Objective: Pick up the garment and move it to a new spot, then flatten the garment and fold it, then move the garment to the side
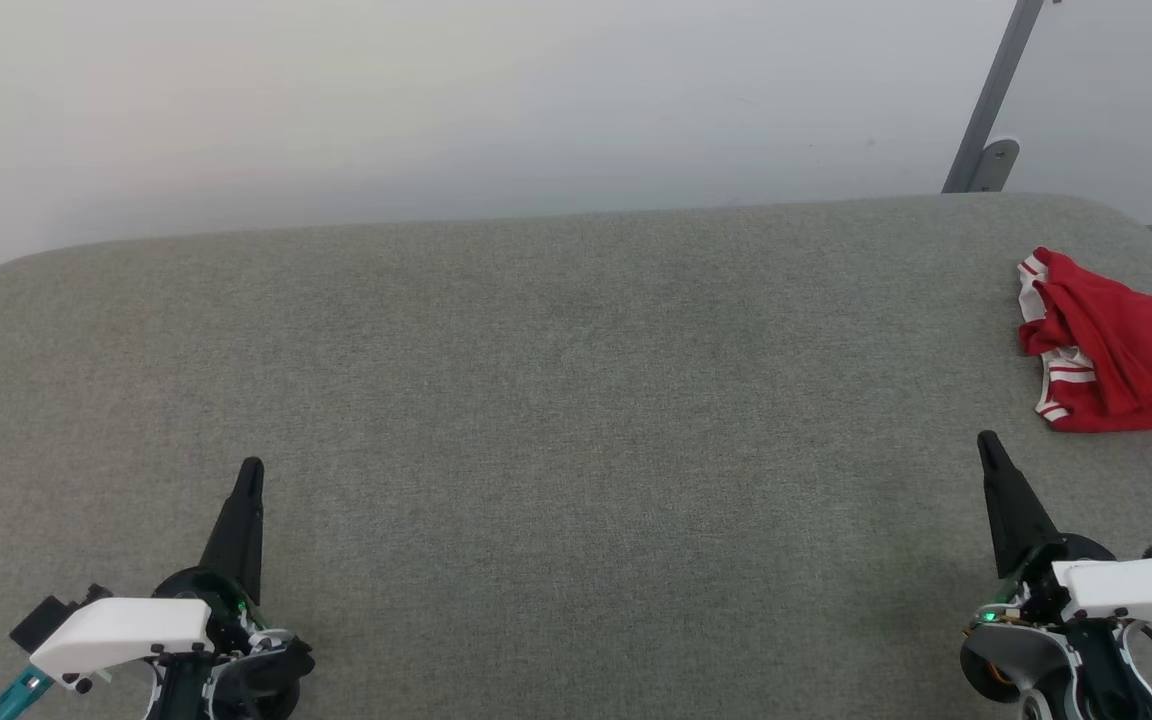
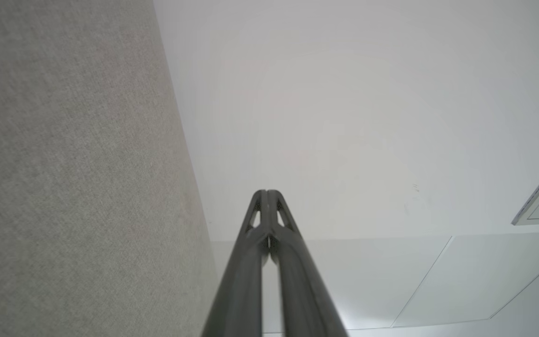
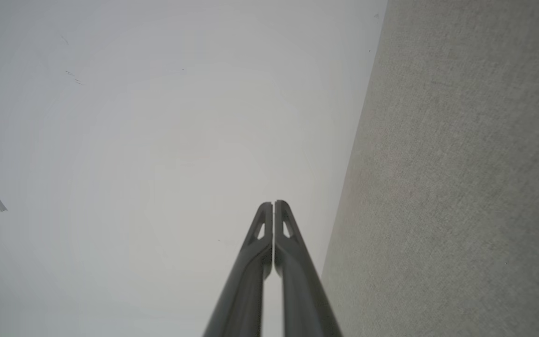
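The garment (image 1: 1124, 342) is lying bunched on the grey bench (image 1: 556, 400), at the bench's far right edge. The left jaws are hovering over the bench's near left, the right jaws over its near right; both pairs are pressing fully together, gripping nothing.

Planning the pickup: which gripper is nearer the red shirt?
Right. The right gripper is just short of the shirt; the left gripper is far off to its left.

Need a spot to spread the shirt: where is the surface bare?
The surface is bare from the left tool across to the right tool and back to its far edge. Only the far right is crowded, by the crumpled shirt.
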Controlling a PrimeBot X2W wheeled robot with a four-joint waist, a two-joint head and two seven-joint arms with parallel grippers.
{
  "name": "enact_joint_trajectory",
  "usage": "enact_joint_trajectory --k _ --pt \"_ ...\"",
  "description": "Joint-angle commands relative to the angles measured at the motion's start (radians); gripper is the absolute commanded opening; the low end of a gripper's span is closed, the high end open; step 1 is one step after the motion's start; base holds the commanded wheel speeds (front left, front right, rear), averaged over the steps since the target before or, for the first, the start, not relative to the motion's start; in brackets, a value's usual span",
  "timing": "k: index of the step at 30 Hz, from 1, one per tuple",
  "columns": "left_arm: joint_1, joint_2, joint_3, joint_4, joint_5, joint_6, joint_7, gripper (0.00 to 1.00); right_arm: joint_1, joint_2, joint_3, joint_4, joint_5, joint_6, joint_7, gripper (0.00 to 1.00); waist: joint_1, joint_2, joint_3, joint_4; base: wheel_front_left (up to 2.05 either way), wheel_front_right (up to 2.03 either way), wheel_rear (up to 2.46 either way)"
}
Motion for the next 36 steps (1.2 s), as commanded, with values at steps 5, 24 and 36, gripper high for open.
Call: enact_joint_trajectory --k 5,24,36 --pt "-0.013 0.002 0.001 -0.001 -0.003 -0.005 0.003 0.0 -0.004 0.002 0.0 0.003 0.004 0.0 0.001 0.0 0.0 -0.0001 0.0 0.0 0.0 0.0 0.0" --pt "-0.013 0.002 0.001 -0.001 -0.003 -0.005 0.003 0.0 -0.004 0.002 0.0 0.003 0.004 0.0 0.001 0.0 0.0 -0.0001 0.0 0.0 0.0 0.0 0.0" --pt "-0.013 0.002 0.001 -0.001 -0.003 -0.005 0.003 0.0 -0.004 0.002 0.0 0.003 0.004 0.0 0.001 0.0 0.0 -0.0001 0.0 0.0 0.0 0.0 0.0"
